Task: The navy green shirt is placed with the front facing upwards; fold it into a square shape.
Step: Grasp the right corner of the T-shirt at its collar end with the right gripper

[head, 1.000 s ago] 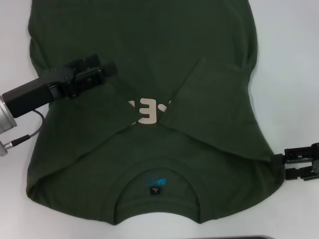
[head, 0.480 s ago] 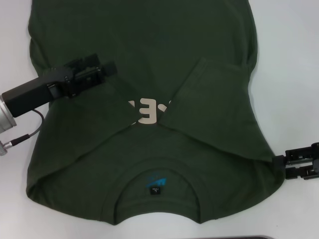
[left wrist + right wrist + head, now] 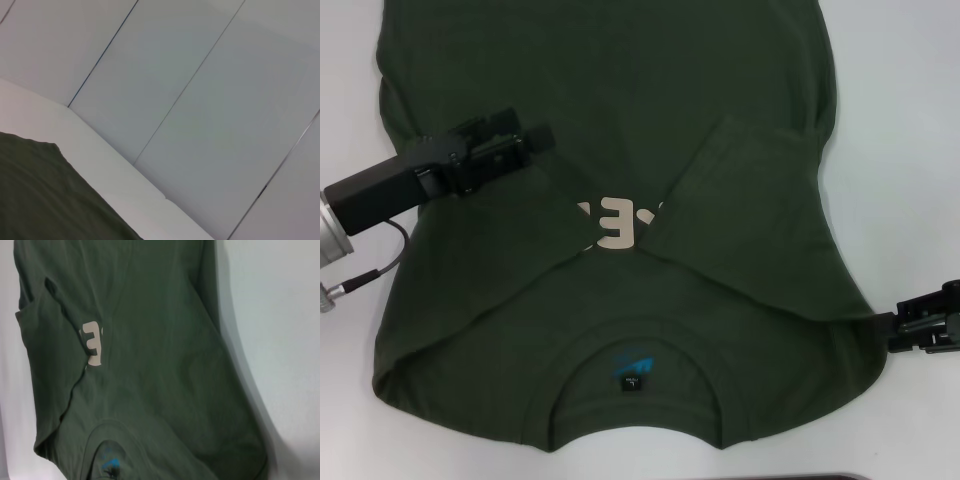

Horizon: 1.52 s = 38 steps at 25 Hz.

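Observation:
The navy green shirt [image 3: 620,90] lies flat on the white table [image 3: 910,120], collar and blue neck label [image 3: 632,368] nearest me. Both sleeves are folded in over the chest and cover most of the pale letters [image 3: 618,228]. My left gripper [image 3: 535,140] hovers over the upper edge of the left folded sleeve. At the shirt's right shoulder edge, my right gripper [image 3: 905,328] is half open, just off the cloth, with nothing between its fingers. The right wrist view shows the shirt [image 3: 150,365] from the side, and the left wrist view shows only a corner of the shirt [image 3: 40,200].
Bare white table lies on both sides of the shirt. The left arm's grey cable [image 3: 380,268] trails over the table at the left. A pale panelled wall [image 3: 200,100] stands behind the table's far edge. A dark strip [image 3: 850,477] runs along the table's near edge.
My right gripper has drawn back slightly to the right, away from the shirt's shoulder edge, and has tilted. The left gripper and the shirt have not moved.

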{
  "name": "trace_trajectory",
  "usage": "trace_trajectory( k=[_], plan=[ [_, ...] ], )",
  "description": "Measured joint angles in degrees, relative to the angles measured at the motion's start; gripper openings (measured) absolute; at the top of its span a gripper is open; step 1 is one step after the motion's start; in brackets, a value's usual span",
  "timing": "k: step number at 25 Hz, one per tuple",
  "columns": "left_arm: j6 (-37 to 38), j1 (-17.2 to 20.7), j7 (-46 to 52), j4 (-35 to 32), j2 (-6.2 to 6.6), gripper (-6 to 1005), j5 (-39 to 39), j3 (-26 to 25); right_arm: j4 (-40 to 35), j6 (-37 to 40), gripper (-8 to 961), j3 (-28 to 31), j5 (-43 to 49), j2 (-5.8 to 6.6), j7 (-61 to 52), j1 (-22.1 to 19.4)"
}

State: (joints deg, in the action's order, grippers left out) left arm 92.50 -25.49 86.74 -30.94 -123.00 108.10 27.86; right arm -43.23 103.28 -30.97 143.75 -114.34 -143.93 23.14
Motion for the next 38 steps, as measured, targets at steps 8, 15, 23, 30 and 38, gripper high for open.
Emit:
trace_trajectory(
  k=[8, 15, 23, 30, 38],
  plan=[
    [-0.1, 0.0, -0.4, 0.0, 0.04, 885, 0.0, 0.0, 0.9, -0.3, 397, -0.2, 0.1, 0.19, -0.3, 0.2],
    [-0.1, 0.0, -0.4, 0.0, 0.04, 884, 0.0, 0.0, 1.6, -1.0, 396, 0.3, 0.2, 0.49, -0.1, 0.2],
    [-0.1, 0.0, -0.4, 0.0, 0.04, 884, 0.0, 0.0, 3.1, -1.8, 402, 0.4, 0.0, 1.02, 0.5, 0.2],
    [-0.1, 0.0, -0.4, 0.0, 0.04, 885, 0.0, 0.0, 4.2, -2.7, 411, 0.4, -0.2, 1.43, 0.6, 0.4],
    [-0.1, 0.0, -0.4, 0.0, 0.12, 884, 0.0, 0.0, 4.9, -2.9, 388, 0.3, -0.2, 1.41, 0.6, 0.7]
  ],
)
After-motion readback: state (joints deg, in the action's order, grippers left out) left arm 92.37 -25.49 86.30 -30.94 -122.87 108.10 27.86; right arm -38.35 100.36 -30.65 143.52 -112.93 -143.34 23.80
